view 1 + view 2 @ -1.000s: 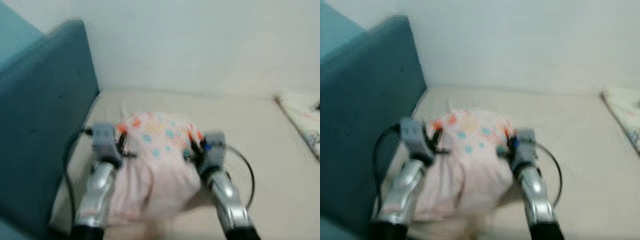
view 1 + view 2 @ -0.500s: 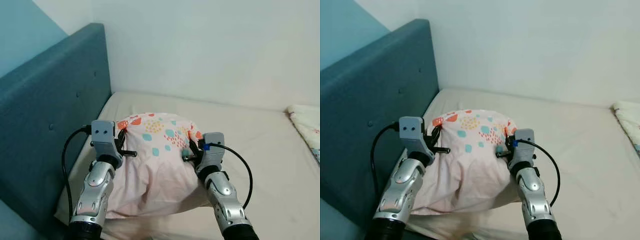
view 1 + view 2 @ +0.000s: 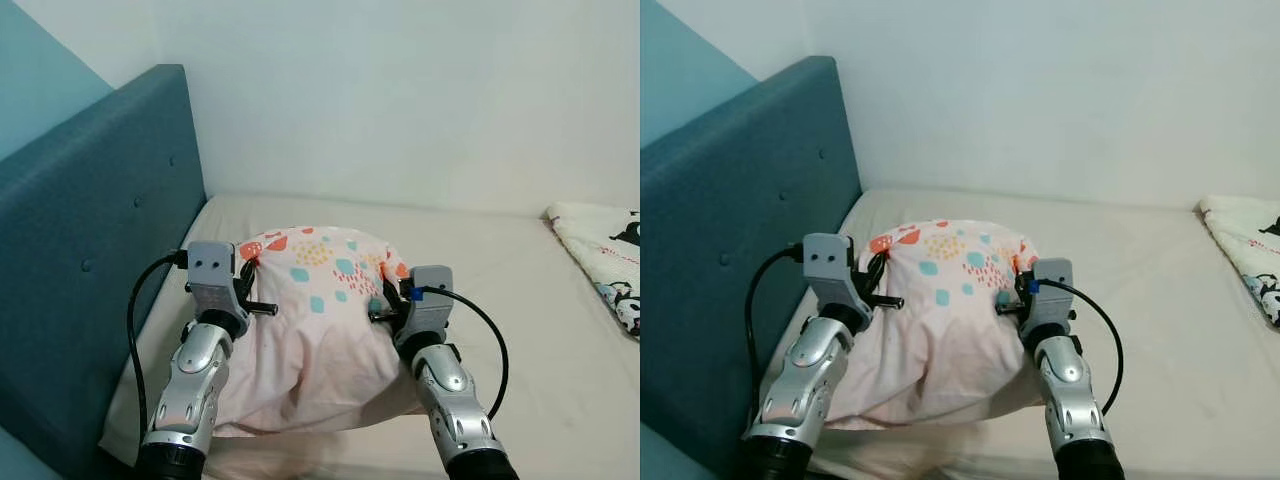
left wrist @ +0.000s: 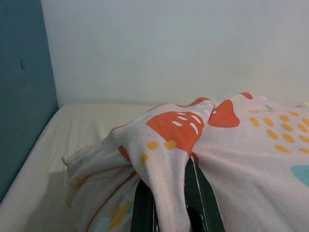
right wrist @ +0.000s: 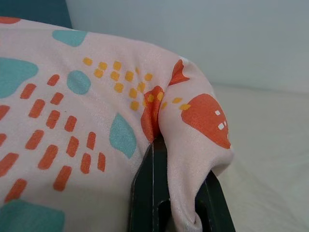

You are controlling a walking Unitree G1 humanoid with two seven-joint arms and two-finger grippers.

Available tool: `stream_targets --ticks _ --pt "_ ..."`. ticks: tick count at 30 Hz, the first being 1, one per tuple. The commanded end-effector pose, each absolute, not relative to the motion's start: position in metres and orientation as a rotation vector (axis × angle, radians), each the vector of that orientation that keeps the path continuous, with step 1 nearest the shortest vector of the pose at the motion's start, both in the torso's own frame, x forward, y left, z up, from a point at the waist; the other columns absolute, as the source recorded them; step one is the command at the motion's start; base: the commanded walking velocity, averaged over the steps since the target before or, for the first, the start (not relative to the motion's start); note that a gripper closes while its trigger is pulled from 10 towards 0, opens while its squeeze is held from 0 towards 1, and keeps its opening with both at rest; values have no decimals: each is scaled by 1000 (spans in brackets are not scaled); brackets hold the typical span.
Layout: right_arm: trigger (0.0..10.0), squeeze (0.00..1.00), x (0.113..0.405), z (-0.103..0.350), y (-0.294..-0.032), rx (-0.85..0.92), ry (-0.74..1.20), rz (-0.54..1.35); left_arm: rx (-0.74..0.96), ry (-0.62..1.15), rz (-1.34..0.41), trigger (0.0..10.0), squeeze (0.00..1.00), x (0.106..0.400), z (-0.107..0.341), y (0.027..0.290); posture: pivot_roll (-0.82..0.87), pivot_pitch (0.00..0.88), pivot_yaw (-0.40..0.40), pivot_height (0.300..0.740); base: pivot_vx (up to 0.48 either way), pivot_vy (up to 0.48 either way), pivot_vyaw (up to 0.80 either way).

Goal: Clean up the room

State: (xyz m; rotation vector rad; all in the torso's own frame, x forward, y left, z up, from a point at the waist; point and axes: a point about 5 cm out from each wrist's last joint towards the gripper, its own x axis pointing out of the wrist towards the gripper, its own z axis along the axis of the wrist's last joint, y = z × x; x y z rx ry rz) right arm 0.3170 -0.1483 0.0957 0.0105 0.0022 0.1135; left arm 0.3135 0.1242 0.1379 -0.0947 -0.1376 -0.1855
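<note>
**Two pincers grip a patterned pillow at the head of a bed**

The pink pillow [image 3: 310, 320], printed with coral, teal and yellow shapes, is held up above the cream mattress [image 3: 500, 290] just beside the teal upholstered headboard [image 3: 90, 240]. The left pincer [image 3: 247, 285] pinches the pillow's left top corner; the right pincer [image 3: 385, 295] pinches the right one. Soft cloth folds over the black fingers [image 4: 193, 203] in the left wrist view and likewise covers the fingers [image 5: 149, 193] in the right wrist view, hiding their tips. The pillow's near edge is cut off behind the silver arms. A white blanket with black cartoon figures [image 3: 605, 260] lies well apart at the right, cropped by the frame. Compared with half a second ago, the grip looks unchanged; the camera has swung right, revealing more blanket.
</note>
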Motion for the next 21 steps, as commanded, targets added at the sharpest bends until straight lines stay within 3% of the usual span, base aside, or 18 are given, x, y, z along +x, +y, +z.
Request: stream_targets --ticks 1,8,21 --pt "10000 0 317 97 -153 16 -11 87 -76 -191 -222 10000 0 316 150 119 20 0 -36 740 0 0 0" --pt "10000 0 317 97 -152 17 -11 81 -69 -196 -245 10000 0 317 152 116 19 0 -30 740 0 0 0" --pt "10000 0 318 97 -154 25 -16 66 -74 -203 -259 10000 0 319 154 115 21 0 -19 740 0 348 0"
